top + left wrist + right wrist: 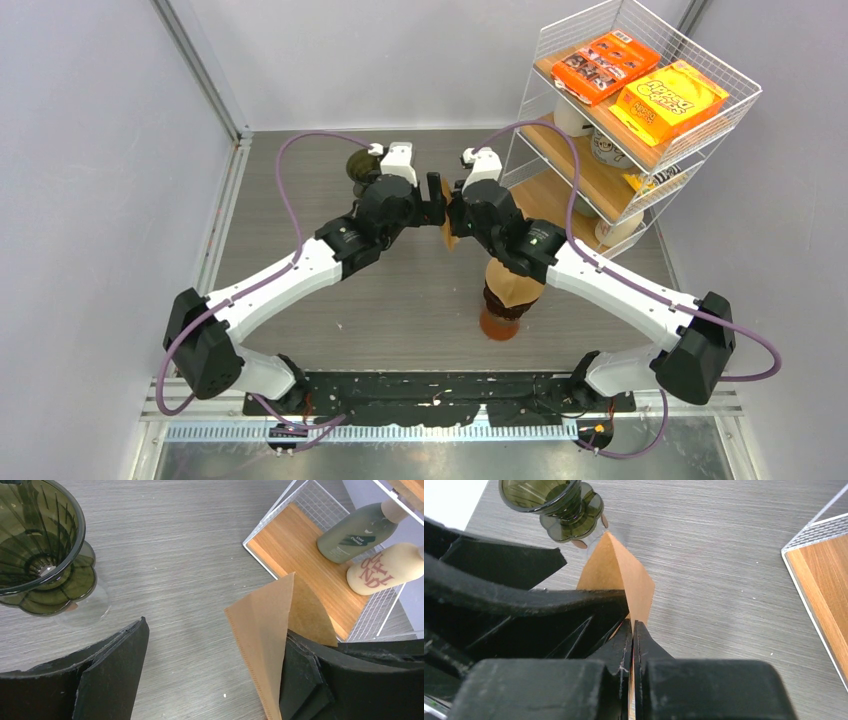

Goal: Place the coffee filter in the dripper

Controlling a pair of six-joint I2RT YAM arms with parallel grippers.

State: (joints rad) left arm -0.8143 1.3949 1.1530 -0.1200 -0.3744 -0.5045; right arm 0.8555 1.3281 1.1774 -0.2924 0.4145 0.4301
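Observation:
A brown paper coffee filter [616, 572] stands on edge above the table, and my right gripper [633, 625] is shut on its lower edge. In the left wrist view the filter [265, 635] lies against the inner face of the right finger, while my left gripper [216, 630] is open wide around it. The dark green glass dripper [35, 540] stands upright and empty to the left of the filter. From above, both grippers meet mid-table at the filter [449, 235], with the dripper [357, 165] behind the left wrist.
A white wire rack [640, 110] with wooden shelves stands at the back right, holding orange boxes, a green bottle [357, 535] and a cream bottle [387, 570]. A stack of brown filters on an orange stand [510, 290] sits under the right arm.

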